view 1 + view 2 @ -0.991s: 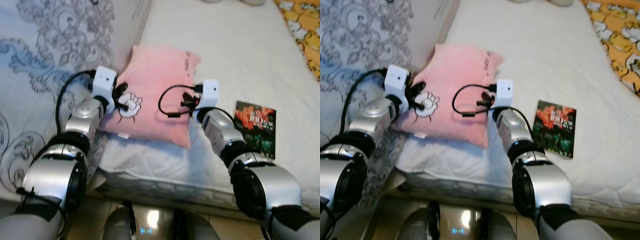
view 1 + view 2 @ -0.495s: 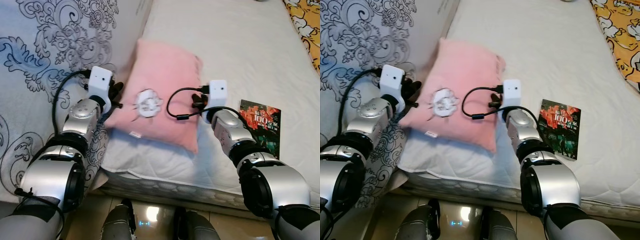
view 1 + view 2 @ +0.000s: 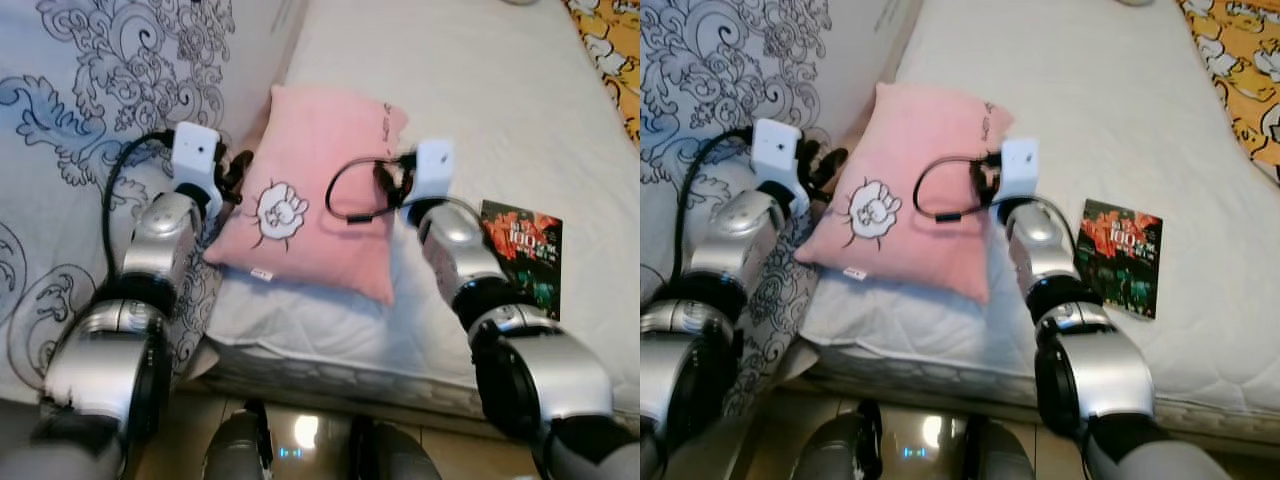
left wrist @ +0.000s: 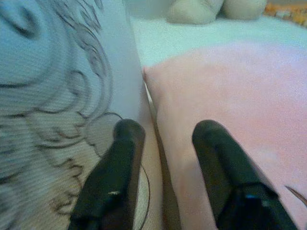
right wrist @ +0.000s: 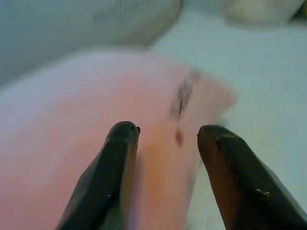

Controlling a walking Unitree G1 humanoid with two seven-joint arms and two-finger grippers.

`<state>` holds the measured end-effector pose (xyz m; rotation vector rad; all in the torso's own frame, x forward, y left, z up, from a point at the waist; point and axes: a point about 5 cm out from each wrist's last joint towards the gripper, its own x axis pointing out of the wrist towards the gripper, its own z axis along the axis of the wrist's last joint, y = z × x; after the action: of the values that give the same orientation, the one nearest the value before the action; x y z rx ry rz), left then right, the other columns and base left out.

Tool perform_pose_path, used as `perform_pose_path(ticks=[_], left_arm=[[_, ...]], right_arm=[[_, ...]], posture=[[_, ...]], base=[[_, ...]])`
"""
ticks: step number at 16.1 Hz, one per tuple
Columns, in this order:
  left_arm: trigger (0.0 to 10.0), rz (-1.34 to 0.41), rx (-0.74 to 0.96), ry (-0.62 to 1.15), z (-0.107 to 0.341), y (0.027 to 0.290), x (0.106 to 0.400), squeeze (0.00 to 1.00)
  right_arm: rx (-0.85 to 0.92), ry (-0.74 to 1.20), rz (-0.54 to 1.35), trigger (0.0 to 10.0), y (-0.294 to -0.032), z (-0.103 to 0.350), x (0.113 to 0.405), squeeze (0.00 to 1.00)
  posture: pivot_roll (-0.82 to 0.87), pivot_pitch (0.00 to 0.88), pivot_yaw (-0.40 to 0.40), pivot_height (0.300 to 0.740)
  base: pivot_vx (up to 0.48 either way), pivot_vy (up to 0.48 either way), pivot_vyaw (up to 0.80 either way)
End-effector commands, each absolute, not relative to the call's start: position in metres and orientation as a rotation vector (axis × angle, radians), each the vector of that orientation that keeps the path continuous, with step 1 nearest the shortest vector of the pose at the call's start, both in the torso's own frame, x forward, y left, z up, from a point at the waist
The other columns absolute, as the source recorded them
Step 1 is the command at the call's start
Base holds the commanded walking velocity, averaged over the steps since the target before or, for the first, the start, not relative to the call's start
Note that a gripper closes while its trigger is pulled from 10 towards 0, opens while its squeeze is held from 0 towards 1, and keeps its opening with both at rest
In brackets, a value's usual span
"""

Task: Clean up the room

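Note:
A pink pillow [image 3: 320, 170] with a white cartoon print lies at the near left corner of the white mattress [image 3: 480, 90]. My left gripper [image 3: 235, 172] sits at the pillow's left edge, between it and the patterned duvet. In the left wrist view its fingers [image 4: 125, 143] stand open, with the pillow's seam running between them. My right gripper [image 3: 385, 180] hovers over the pillow's right side. It is open too, and its fingers [image 5: 122, 143] have the pink fabric [image 5: 96, 86] just beyond them.
A dark book [image 3: 520, 255] with a red cover picture lies on the mattress right of my right arm. A grey-patterned duvet [image 3: 80, 120] hangs along the left. A yellow-orange blanket [image 3: 610, 50] covers the far right corner. The mattress's front edge is close to my legs.
The left gripper has come off the pillow's printed face and now sits at its left edge. The right wrist has risen and moved forward. The pillow wobbled, then settled flat.

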<state>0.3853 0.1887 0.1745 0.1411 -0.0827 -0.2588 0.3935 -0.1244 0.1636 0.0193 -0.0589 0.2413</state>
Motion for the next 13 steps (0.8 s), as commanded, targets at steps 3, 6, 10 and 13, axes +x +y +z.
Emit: perform_pose_path(ticks=[3,6,10,13], left_arm=[[10.0,-0.273,0.070,-0.140,0.176,0.174,0.359,1.00],[10.0,-0.342,0.006,-0.135,0.164,0.147,0.325,1.00],[10.0,-0.264,0.079,-0.196,0.149,0.150,0.283,0.00],[10.0,-0.250,0.223,-0.052,0.101,0.151,0.267,0.00]], right_arm=[[-0.059,-0.179,0.206,10.0,-0.149,0.162,0.368,1.00],[-0.133,-0.218,0.099,10.0,-0.174,0.156,0.336,0.30],[-0.233,-0.210,0.010,10.0,-0.190,0.121,0.261,0.00],[-0.065,-0.059,-0.114,10.0,-0.210,0.076,0.243,0.00]], posture=[[0.00,0.000,-0.035,0.740],[0.01,0.000,-0.036,0.740],[0.02,0.000,-0.035,0.740],[-0.01,0.000,-0.018,0.740]], base=[[0.000,0.000,0.00],[0.000,0.000,0.00],[0.000,0.000,0.00],[0.000,0.000,0.00]])
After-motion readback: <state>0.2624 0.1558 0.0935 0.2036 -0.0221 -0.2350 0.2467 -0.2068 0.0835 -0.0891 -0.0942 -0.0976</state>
